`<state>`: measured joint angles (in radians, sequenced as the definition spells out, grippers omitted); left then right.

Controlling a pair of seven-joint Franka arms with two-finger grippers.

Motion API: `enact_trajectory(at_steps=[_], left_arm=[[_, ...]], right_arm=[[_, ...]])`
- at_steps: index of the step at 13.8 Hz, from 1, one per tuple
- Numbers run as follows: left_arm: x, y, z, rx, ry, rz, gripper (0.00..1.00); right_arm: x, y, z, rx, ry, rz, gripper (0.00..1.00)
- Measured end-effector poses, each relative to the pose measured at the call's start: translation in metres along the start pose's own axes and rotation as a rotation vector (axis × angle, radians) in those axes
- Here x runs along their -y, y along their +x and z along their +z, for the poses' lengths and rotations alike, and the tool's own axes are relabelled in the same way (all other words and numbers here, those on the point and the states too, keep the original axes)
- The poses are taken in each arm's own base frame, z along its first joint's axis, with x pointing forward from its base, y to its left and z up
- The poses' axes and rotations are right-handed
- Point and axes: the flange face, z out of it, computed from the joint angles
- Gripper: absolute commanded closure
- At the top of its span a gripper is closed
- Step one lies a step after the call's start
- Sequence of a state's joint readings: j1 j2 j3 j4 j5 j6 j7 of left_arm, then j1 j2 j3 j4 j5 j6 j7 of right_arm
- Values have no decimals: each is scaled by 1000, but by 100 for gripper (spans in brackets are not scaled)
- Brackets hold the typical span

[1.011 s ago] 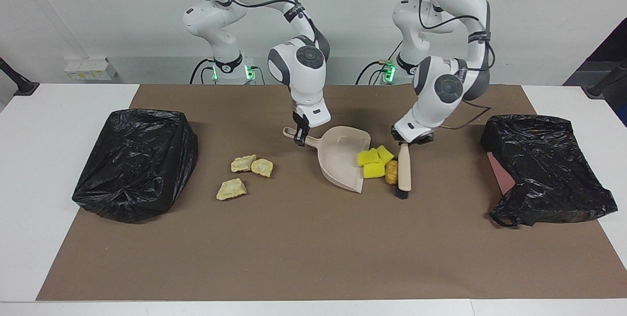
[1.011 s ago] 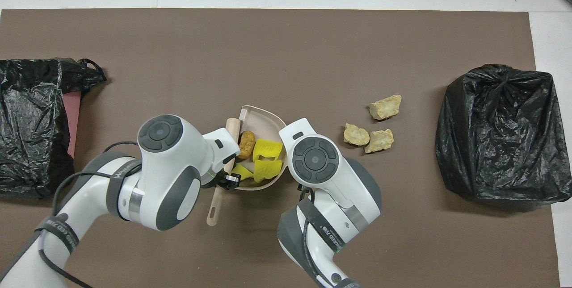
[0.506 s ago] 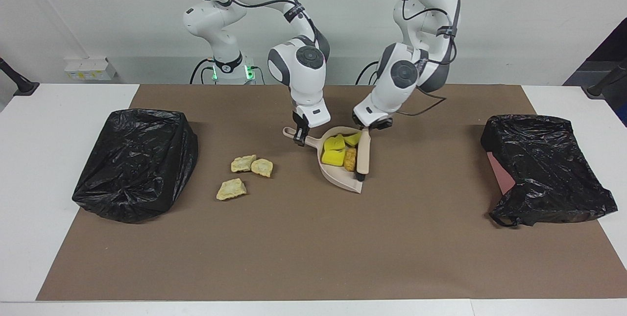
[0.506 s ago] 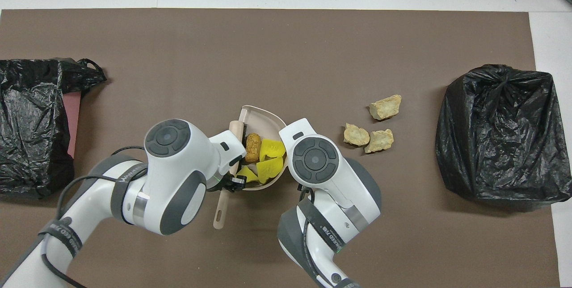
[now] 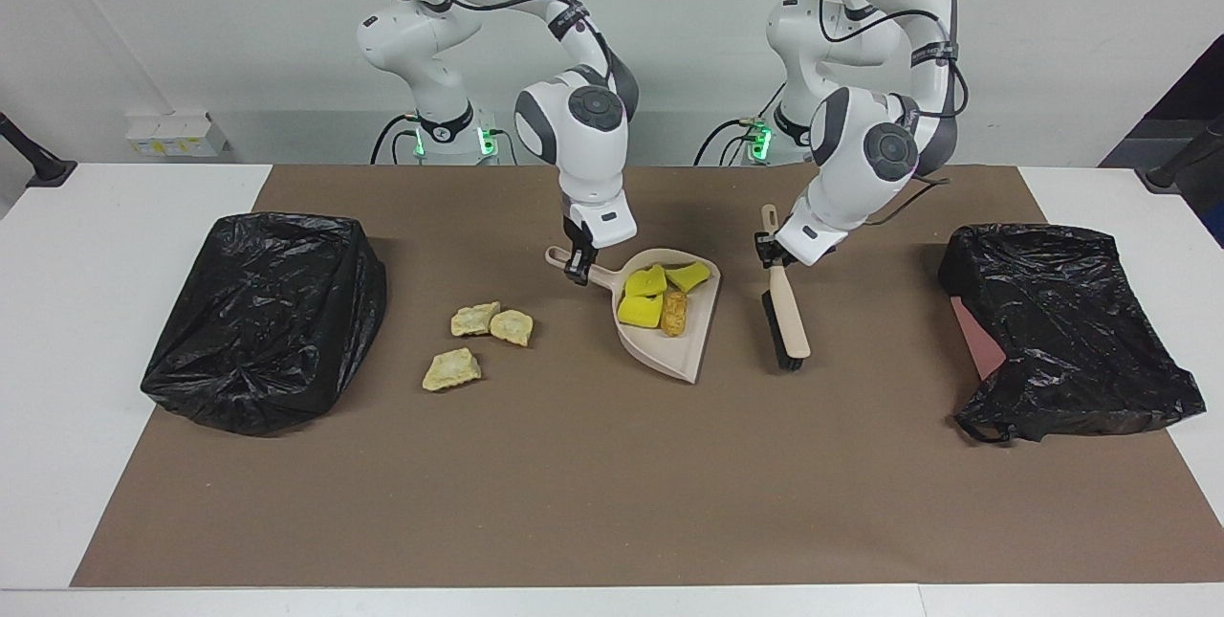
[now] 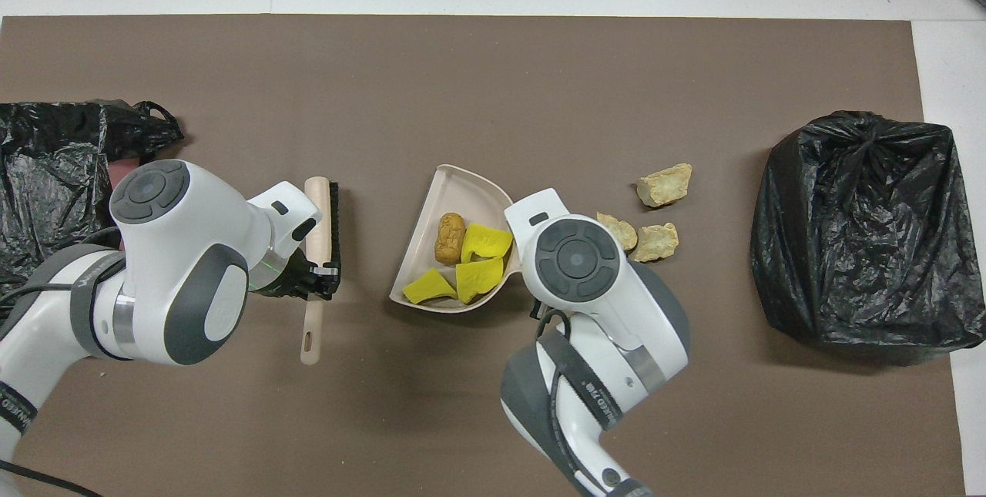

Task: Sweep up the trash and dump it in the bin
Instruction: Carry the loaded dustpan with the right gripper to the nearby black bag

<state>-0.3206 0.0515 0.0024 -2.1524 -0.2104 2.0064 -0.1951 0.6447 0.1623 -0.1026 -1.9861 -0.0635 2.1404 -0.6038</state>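
Nearby, tan chunks (image 5: 483, 338) loose, bins (image 5: 266, 319) flanking

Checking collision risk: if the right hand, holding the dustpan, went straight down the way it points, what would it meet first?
Probably the brown mat just under the dustpan handle that the right hand grips; nothing else shows beneath, though its height is unclear.

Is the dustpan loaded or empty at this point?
Loaded. The dustpan holds three yellow chunks and one orange-brown chunk; three tan chunks lie on the mat outside it.

Glossy crinkled plastic bags (image 5: 263, 320); matt brown mat (image 5: 612, 483).
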Motion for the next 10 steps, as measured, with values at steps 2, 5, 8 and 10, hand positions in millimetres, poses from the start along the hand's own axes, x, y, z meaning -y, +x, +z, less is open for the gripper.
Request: enact_trajectory(at_steps=[2, 5, 8, 10], left_arm=[[-9, -4, 4, -1, 38, -11, 100], [-52, -27, 12, -8, 89, -59, 100], [-91, -63, 30, -28, 109, -89, 100], [-107, -94, 45, -31, 125, -104, 100]], right_arm=[[-25, -31, -37, -24, -14, 63, 100], [-64, -91, -82, -39, -25, 118, 100], [-115, -183, -113, -22, -15, 129, 100], [-147, -256, -122, -10, -6, 117, 100]])
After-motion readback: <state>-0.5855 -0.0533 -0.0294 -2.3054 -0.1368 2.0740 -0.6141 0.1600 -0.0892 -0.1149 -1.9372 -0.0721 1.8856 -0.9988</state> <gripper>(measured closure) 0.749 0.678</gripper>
